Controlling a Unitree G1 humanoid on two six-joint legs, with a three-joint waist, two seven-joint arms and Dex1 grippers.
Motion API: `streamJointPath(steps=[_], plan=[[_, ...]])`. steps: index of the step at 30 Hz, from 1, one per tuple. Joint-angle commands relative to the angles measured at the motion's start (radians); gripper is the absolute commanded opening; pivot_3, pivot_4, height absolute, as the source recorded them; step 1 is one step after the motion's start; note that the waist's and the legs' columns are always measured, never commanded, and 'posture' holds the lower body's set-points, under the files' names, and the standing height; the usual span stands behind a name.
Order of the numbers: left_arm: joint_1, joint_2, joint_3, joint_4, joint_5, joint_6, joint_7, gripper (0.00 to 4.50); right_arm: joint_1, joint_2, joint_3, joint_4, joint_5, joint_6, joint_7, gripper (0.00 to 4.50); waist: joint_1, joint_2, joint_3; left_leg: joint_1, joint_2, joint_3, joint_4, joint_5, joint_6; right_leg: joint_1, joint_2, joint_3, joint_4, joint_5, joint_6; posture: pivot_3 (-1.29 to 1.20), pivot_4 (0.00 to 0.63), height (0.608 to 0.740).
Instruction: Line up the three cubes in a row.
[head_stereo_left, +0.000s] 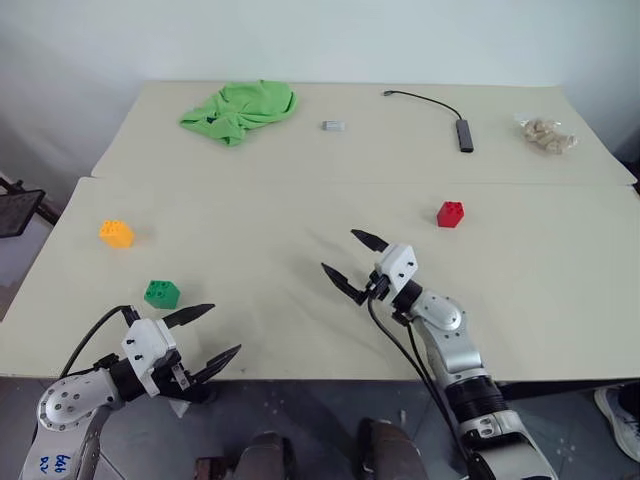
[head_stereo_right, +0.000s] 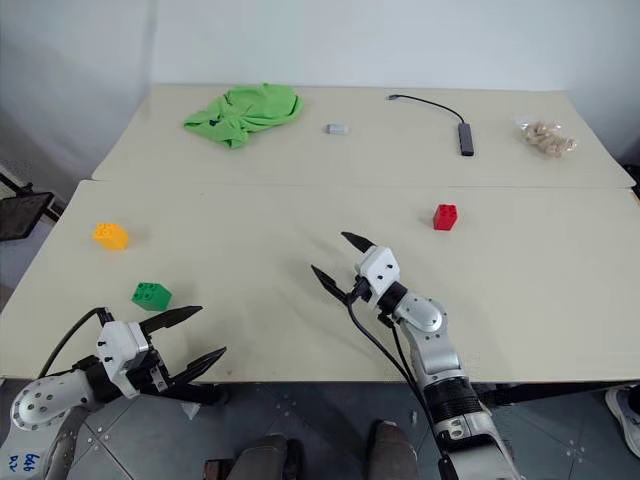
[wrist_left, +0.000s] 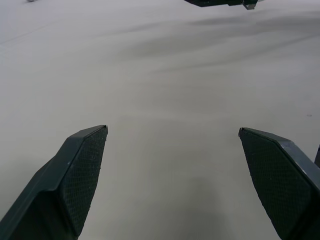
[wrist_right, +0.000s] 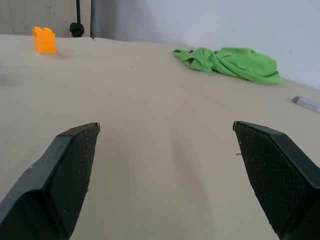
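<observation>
No row yet: the orange-yellow studded plastic brick (head_stereo_left: 116, 233) and green studded brick (head_stereo_left: 161, 293) sit near the surface's (head_stereo_left: 300, 200) left edge, the red studded brick (head_stereo_left: 450, 214) right of centre. Left pincer (head_stereo_left: 212, 338) and right pincer (head_stereo_left: 354, 262) gape empty.

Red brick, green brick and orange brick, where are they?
red brick (head_stereo_left: 450, 214), left eye view, its front face.
green brick (head_stereo_left: 161, 293), left eye view, its top.
orange brick (head_stereo_left: 116, 233), left eye view, its top.

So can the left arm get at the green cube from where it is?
Probably yes. The left gripper is open and empty, the green cube sits just beyond it near the table's front edge, and nothing lies between them.
</observation>
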Motion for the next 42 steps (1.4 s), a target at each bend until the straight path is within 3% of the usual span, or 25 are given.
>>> streamJointPath(steps=[1, 5, 9, 14, 17, 22, 25, 29, 31, 38, 42], plan=[[-0.002, -0.007, 0.018, -0.034, -0.024, 0.000, 0.013, 4.47, -0.007, 0.004, 0.004, -0.018, 0.013, -0.028, 0.012, 4.50, 0.000, 0.000, 0.000, 0.000, 0.000, 0.000, 0.000, 0.000, 0.000, 0.000, 0.000, 0.000, 0.000, 0.000, 0.000, 0.00, 0.150, 0.740], [0.000, 0.018, 0.024, -0.096, -0.128, 0.107, -0.016, 4.47, 0.039, -0.019, -0.012, -0.142, 0.157, 0.063, 0.121, 4.50, 0.001, 0.000, 0.000, 0.000, 0.000, 0.000, 0.000, 0.000, 0.000, 0.000, 0.000, 0.000, 0.000, 0.000, 0.000, 0.00, 0.150, 0.740], [-0.069, 0.043, 0.003, -0.147, -0.208, 0.238, -0.014, 4.47, 0.113, -0.140, -0.114, -0.321, 0.268, 0.175, 0.151, 4.50, 0.010, 0.000, 0.000, -0.001, 0.000, -0.001, 0.000, 0.000, 0.000, 0.000, 0.000, 0.000, 0.000, 0.000, 0.000, 0.00, 0.150, 0.740], [-0.302, 0.015, -0.110, -0.094, -0.121, 0.254, 0.015, 4.47, 0.279, -0.333, -0.389, -0.430, 0.332, 0.274, 0.070, 4.50, 0.051, 0.000, 0.000, -0.001, -0.001, -0.001, 0.001, 0.000, 0.000, 0.001, 0.000, 0.000, -0.002, 0.000, 0.000, 0.00, 0.150, 0.740], [-0.405, 0.000, -0.178, -0.025, -0.061, 0.267, 0.020, 4.47, 0.380, -0.375, -0.517, -0.396, 0.334, 0.282, 0.029, 4.50, 0.052, 0.000, 0.000, 0.000, -0.002, 0.001, 0.001, 0.000, 0.000, 0.002, 0.000, 0.000, -0.003, 0.000, 0.000, 0.00, 0.150, 0.740], [-0.565, -0.090, -0.236, 0.097, -0.047, 0.314, 0.052, 4.47, 0.485, -0.404, -0.592, -0.320, 0.279, 0.287, -0.010, 4.50, 0.045, 0.000, 0.000, 0.000, -0.001, 0.002, 0.001, 0.000, 0.001, 0.002, 0.000, 0.001, -0.003, 0.000, 0.000, 0.00, 0.150, 0.740], [-0.582, -0.099, -0.254, 0.111, -0.046, 0.313, 0.019, 4.47, 0.405, -0.405, -0.540, -0.330, 0.244, 0.379, -0.094, 4.50, 0.021, 0.000, 0.000, 0.002, -0.001, 0.006, 0.001, 0.000, 0.001, 0.002, 0.000, 0.004, -0.004, 0.000, 0.000, 0.00, 0.150, 0.740], [-0.596, -0.088, -0.263, 0.108, -0.071, 0.330, -0.045, 4.47, 0.144, -0.391, -0.424, -0.376, 0.228, 0.740, -0.285, 4.50, -0.002, 0.001, 0.000, 0.004, -0.001, 0.008, 0.001, 0.001, 0.001, 0.001, 0.000, 0.008, -0.001, 0.000, 0.000, 0.00, 0.150, 0.740], [-0.602, -0.088, -0.263, 0.106, -0.071, 0.332, -0.060, 4.47, 0.033, -0.381, -0.375, -0.356, 0.197, 0.824, -0.334, 4.50, 0.001, 0.001, 0.000, 0.005, -0.001, 0.010, 0.001, 0.001, 0.001, 0.000, 0.000, 0.011, 0.002, 0.000, 0.000, 0.00, 0.150, 0.740], [-0.580, -0.090, -0.275, 0.063, -0.069, 0.383, -0.048, 4.47, -0.287, -0.292, -0.322, -0.015, 0.084, 0.846, -0.520, 4.50, 0.027, 0.001, 0.000, -0.002, -0.002, 0.007, 0.002, 0.001, 0.002, -0.003, 0.000, 0.010, -0.001, 0.002, 0.003, 0.00, 0.150, 0.740], [-0.540, -0.069, -0.277, 0.004, -0.078, 0.456, -0.044, 4.47, -0.366, -0.264, -0.291, 0.163, 0.037, 0.773, -0.532, 4.50, 0.024, 0.001, 0.000, -0.003, -0.003, 0.007, 0.000, 0.001, 0.002, -0.005, 0.000, 0.011, -0.001, 0.002, 0.003, 0.00, 0.150, 0.740]])
